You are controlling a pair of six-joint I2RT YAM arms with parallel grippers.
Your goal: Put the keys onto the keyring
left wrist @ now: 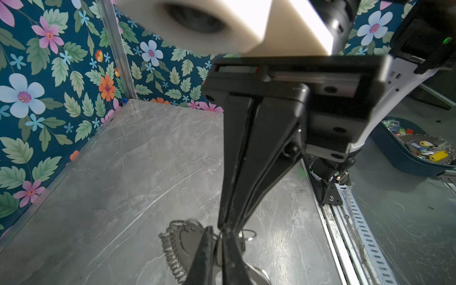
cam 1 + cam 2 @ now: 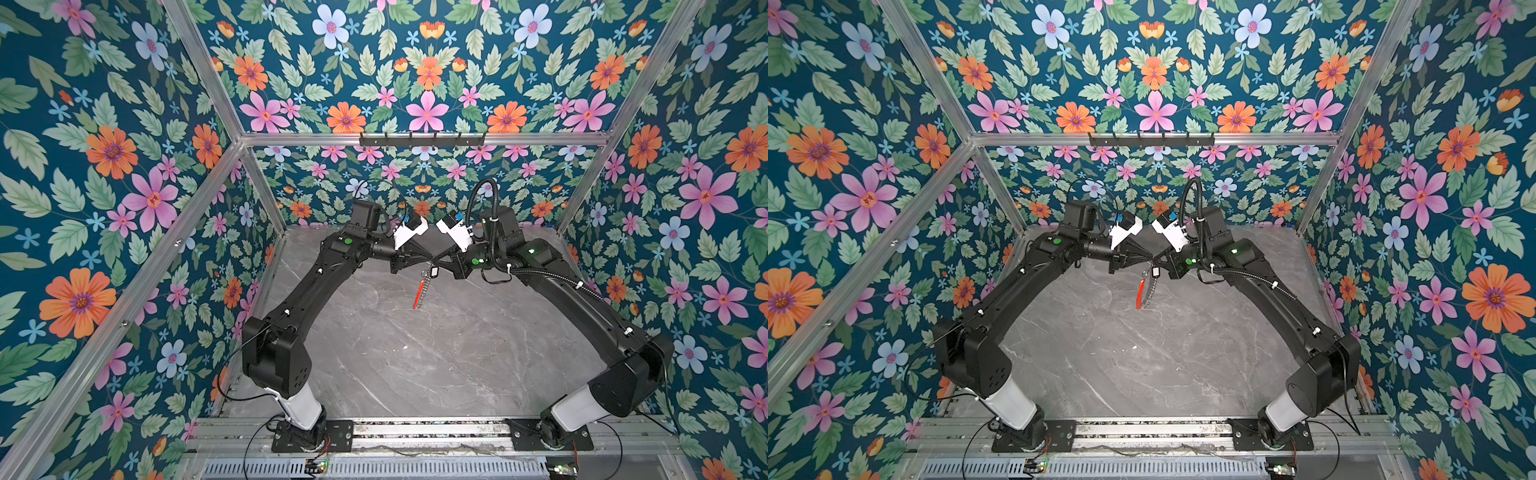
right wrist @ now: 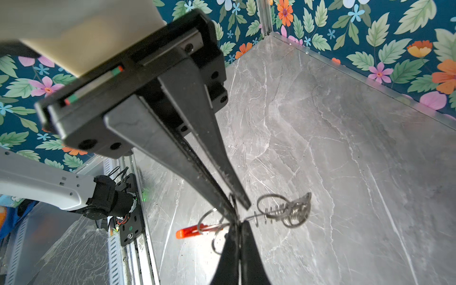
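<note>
**A:** What setting is shown?

**B:** A booth is shown, papered with bright flowers and green leaves on dark blue walls (image 2: 124, 187) and braced by a bare aluminium frame (image 2: 210, 83). A smooth grey table (image 2: 415, 365) with a marble pattern is seen below.

**A:** Where are the task's things?

**B:** The keyring (image 2: 419, 296) is held in the air over the middle of the table, between two black arms. It is pinched by the right gripper (image 2: 439, 262), and the left gripper is still closing; their tips nearly touch. Only the right one is clamped tight on its thin wire. The key fob (image 2: 435, 272) is seen dangling just under the tips, beside the top of the loop.

**A:** How much has been done?

**B:** Both things are off the table and together at the tips, so the work is judged to be well along. Whether the fob's link is already threaded on the wire cannot be told, because it is too small. If it is not, threading is left to do, and then letting go.

**A:** What are the materials and shapes?

**B:** The loop looks like springy steel wire and hangs as a narrow oval. One curved part is covered by a glossy red sleeve (image 3: 188, 232). Many small shiny rings (image 3: 271, 204) and flat clasps (image 3: 304, 199) are strung along it, bunched like a coil. The fob is a tiny matt black oblong with a pale label. The grippers' fingers (image 3: 197, 138) are long, tapered black wedges, scuffed at the edges.
</note>
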